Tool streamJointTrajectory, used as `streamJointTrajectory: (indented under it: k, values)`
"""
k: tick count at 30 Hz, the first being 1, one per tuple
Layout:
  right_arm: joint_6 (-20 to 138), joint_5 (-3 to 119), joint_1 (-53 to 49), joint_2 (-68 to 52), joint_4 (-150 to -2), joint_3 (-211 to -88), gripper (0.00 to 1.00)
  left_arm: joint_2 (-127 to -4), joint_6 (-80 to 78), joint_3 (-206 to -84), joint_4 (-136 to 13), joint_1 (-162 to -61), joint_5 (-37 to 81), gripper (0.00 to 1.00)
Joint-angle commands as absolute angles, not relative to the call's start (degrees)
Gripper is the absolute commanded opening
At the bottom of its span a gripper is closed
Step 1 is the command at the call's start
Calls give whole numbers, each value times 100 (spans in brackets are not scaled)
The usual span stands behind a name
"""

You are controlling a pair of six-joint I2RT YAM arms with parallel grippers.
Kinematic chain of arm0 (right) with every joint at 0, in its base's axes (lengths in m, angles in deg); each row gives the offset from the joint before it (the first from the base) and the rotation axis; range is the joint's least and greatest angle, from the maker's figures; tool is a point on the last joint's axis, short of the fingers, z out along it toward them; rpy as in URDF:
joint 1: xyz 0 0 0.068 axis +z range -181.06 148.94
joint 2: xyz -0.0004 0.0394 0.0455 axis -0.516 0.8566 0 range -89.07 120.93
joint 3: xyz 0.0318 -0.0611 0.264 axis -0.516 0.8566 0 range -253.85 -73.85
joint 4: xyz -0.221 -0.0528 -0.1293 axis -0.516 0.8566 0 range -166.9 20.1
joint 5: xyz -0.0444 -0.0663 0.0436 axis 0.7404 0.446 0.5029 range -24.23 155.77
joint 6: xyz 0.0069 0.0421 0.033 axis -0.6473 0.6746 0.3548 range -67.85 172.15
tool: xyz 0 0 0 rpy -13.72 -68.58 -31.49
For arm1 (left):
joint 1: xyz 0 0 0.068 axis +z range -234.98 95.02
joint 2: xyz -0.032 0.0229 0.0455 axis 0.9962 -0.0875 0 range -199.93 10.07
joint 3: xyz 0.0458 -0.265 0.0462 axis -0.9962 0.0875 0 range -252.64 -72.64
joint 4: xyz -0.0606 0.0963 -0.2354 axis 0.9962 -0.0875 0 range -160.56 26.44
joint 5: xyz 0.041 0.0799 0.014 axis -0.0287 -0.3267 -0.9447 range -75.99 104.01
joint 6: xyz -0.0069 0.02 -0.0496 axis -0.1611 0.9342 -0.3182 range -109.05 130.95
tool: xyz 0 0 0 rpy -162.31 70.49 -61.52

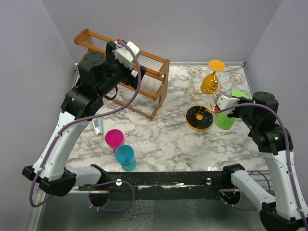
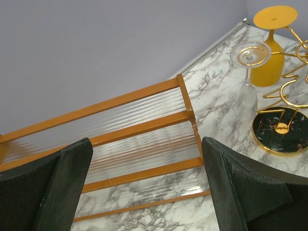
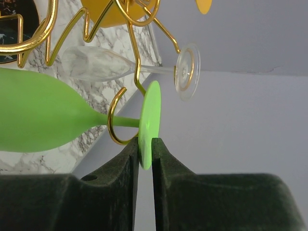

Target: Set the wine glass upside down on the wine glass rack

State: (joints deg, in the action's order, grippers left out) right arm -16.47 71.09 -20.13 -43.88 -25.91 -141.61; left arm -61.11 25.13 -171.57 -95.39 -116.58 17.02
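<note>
The green wine glass point(image 1: 224, 120) hangs bowl down at the right side of the gold wire rack point(image 1: 208, 91), which stands on a round black, gold-rimmed base point(image 1: 199, 119). In the right wrist view its stem sits inside a gold hook point(image 3: 114, 126). My right gripper point(image 3: 145, 148) is slightly open and opening around the edge of the glass's flat green foot point(image 3: 149, 115). In the top view the right gripper point(image 1: 235, 100) is at the rack's right side. My left gripper point(image 2: 144, 183) is open and empty above the wooden shelf point(image 2: 139, 127).
Two clear glasses point(image 1: 194, 77) point(image 1: 235, 79) and a yellow glass point(image 1: 211, 79) hang upside down on the rack. The brown slatted shelf point(image 1: 144, 72) stands at the back left. A pink cup point(image 1: 114, 139) and a blue cup point(image 1: 125, 156) stand near the front.
</note>
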Motion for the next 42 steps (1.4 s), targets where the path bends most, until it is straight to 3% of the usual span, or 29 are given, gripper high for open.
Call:
streamJointTrajectory:
  k: [1, 24, 42]
  values:
    - [-1549, 7269, -1997, -4464, -2555, -14101, 19, -6024, 2584, -17195, -9452, -11627, 1815, 99]
    - [-1561, 7384, -2122, -4466, -2405, -14167, 27, -6051, 2659, -17210, -9466, -11628, 1841, 99]
    - [-1568, 7392, -2131, -4460, -2356, -14108, 45, -6025, 2740, -17082, -9457, -11629, 1850, 99]
